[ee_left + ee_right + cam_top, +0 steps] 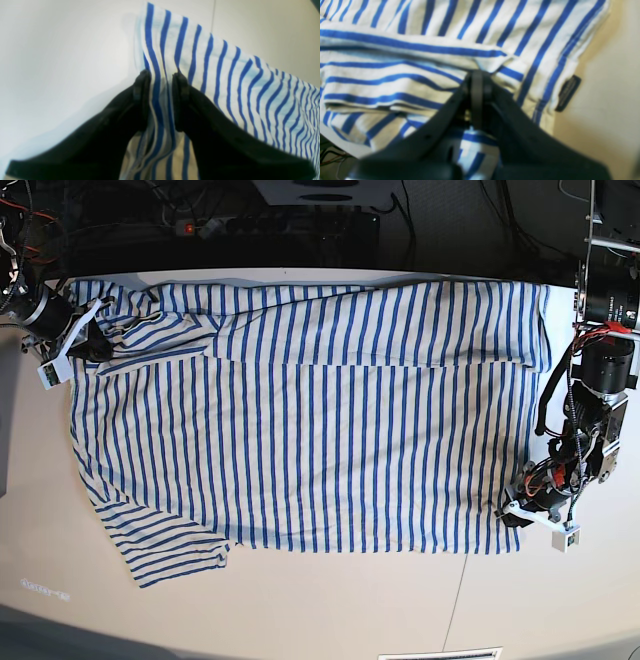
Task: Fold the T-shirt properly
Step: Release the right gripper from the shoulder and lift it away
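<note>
The T-shirt (320, 430), white with blue stripes, lies spread across the table (330, 610), with its far strip folded over toward me. One sleeve (170, 550) sticks out at the front left. My left gripper (507, 515) is at the shirt's front right corner. In the left wrist view it (161, 80) is partly open around a pinch of striped cloth (225, 75). My right gripper (93, 342) is at the shirt's far left end. In the right wrist view it (477, 85) is shut on a fold of the cloth (395, 75), next to the small dark label (567, 93).
Cables and a power strip (290, 225) run behind the table's far edge. A thin seam (460, 600) crosses the tabletop at the front right. Bare tabletop shows in front of the shirt and at both sides.
</note>
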Available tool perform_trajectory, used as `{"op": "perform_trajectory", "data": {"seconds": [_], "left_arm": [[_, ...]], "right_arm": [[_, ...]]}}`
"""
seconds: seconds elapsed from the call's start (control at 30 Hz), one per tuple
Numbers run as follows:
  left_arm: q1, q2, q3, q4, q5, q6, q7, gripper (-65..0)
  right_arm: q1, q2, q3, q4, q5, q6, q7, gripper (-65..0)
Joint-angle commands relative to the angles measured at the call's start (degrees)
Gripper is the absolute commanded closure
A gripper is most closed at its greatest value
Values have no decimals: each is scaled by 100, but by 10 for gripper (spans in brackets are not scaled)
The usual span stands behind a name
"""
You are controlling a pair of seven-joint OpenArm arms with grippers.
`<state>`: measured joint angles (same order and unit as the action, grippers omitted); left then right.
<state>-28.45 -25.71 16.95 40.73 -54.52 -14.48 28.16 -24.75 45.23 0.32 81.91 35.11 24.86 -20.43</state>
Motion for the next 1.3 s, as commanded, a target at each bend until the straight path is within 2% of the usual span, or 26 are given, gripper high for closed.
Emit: {"op": "perform_trajectory", "data": {"seconds": [0.0, 0.17, 0.23, 0.33, 0.4, 0.5, 0.57, 0.87, 1.03, 1.27], "left_arm": [[-133, -13, -13, 55, 20, -166, 175, -194], [-133, 48, -13, 55, 229, -164, 170, -193], [-133, 50, -9, 55, 256, -164, 168, -167], [-136, 50, -9, 55, 330, -164, 164, -81], [-136, 50, -9, 55, 404, -192, 151, 0], [-136, 46, -9, 55, 511, -614, 24, 0], [-136, 50, -9, 55, 509, -778, -17, 0], [-133, 48, -9, 55, 614, -785, -7, 0], [-136, 48, -9, 55, 654, -785, 0, 0], [-136, 48, -9, 55, 909, -785, -79, 0]], "right_arm": [[-66, 28, -55, -28, -164, 367, -463, 0], [-66, 28, -55, -28, -166, 365, -463, 0], [-66, 28, -55, -28, -164, 365, -461, 0], [-63, 28, -55, -28, -166, 365, -420, 0], [-63, 28, -55, -28, -166, 365, -378, 0], [-42, 28, -55, -26, -166, 365, -376, 0], [42, 28, -55, -26, -151, 365, -376, 0], [841, 31, -52, 223, 120, 365, -457, 0], [1198, 31, -52, 372, 354, 367, -925, 0], [938, 44, -52, 398, 393, 367, -1069, 0]]}}
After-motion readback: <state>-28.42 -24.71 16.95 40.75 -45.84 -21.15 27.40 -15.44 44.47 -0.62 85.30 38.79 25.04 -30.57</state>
